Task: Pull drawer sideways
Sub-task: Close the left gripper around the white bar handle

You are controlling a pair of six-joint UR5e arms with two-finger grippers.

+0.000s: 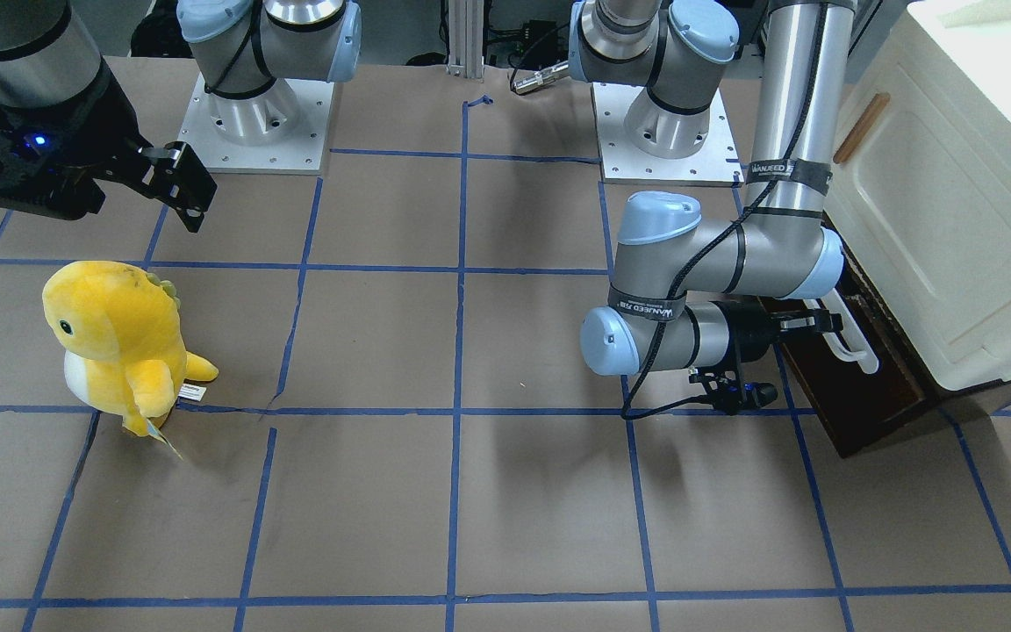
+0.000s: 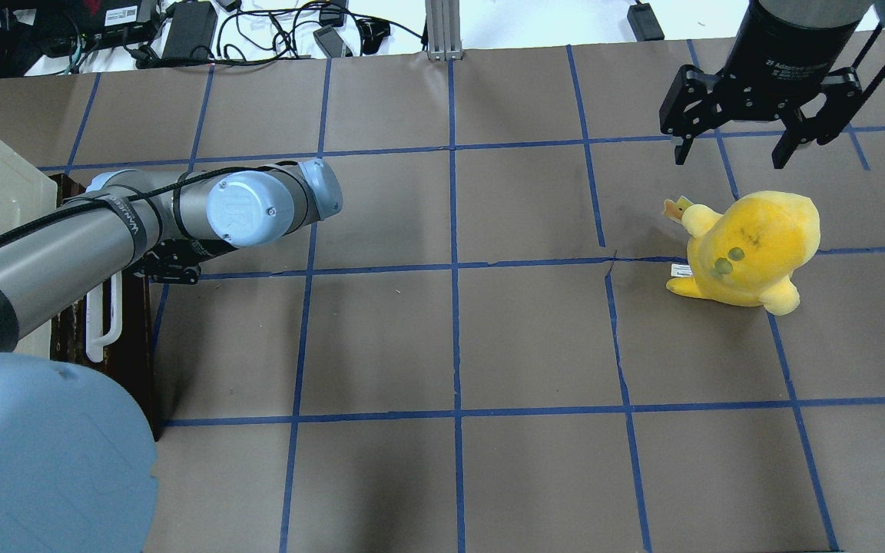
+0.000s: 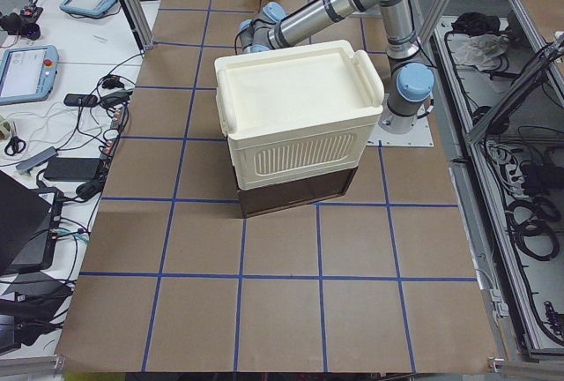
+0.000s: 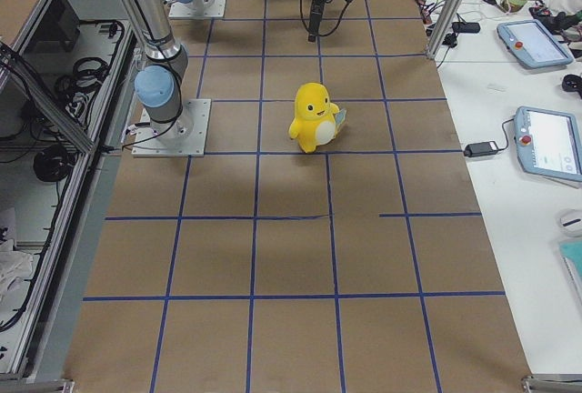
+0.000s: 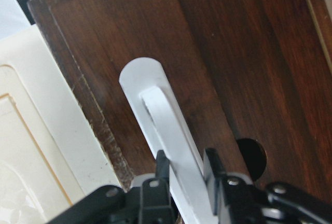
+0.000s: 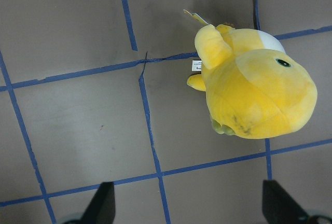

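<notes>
L gripper (image 5: 187, 177) clamps narrow on white handle (image 5: 158, 110) of drawer (image 5: 244, 53); handle's lower end cut off. R gripper (image 2: 728, 163), well apart from drawer, spread wide, empty.

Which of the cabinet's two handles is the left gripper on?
The long white bar handle on the dark brown drawer; the left gripper clamps it from both sides. The small wooden handle on the cream cabinet is untouched.

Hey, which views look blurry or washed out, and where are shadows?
Left wrist view: the left hand on the white handle looks soft. Front-facing view: the cabinet top is washed out; soft shadows fall on the table.
</notes>
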